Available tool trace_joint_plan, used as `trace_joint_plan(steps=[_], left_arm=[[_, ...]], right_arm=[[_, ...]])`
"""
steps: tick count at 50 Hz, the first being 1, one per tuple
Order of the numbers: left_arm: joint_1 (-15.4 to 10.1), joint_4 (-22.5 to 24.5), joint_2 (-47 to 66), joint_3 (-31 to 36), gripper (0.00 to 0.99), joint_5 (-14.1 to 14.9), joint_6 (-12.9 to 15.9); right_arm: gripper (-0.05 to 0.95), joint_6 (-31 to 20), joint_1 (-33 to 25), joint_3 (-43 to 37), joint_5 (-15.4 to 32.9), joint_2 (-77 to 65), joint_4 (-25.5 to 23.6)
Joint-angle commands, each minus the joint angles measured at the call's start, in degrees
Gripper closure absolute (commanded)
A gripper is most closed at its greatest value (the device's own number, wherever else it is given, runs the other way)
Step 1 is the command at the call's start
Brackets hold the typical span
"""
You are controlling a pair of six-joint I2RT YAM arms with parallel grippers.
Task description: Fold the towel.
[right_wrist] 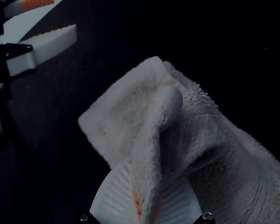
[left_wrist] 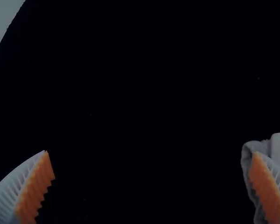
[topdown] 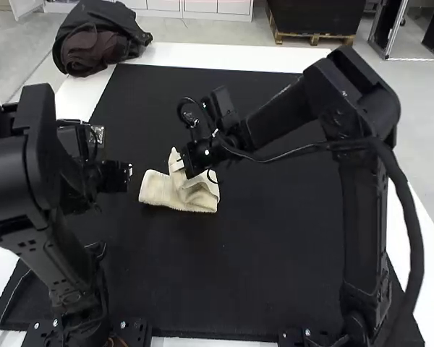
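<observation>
Pinching a raised bit of the cream towel (topdown: 158, 189), the right gripper (topdown: 179, 165) had its fingers closed on the cloth, near the middle of the high view. The towel lay bunched on the black mat (topdown: 239, 267), a little left of the middle. The left gripper (topdown: 129, 171) was near the towel's left end, its fingers wide apart.

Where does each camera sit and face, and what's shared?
High view: above and behind left arm and right arm, facing forward and down over the mat; both arms show.
Left wrist view: on the left arm, facing the mat; its open jaws show.
Right wrist view: on the right arm, facing the towel; its jaws and the left arm's show.
Both wrist views share the towel.
</observation>
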Motion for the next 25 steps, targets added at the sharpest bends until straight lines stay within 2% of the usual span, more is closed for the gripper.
trace_joint_plan(steps=[1, 7, 25], left_arm=[[1.18, 0.53, -1.08, -0.43, 0.021, -0.27, -0.34], [1.88, 0.80, -1.08, -0.43, 0.021, -0.19, -0.16], [1.88, 1.06, -1.08, -0.43, 0.021, -0.10, -0.34]], right_arm=[[0.92, 0.49, 0.98, 3.12, 0.17, 1.17, 0.58], [0.92, 0.58, 1.42, 4.96, 0.17, 2.92, 0.67], [0.92, 2.08, 3.53, 8.39, 0.00, 6.00, 0.49]])
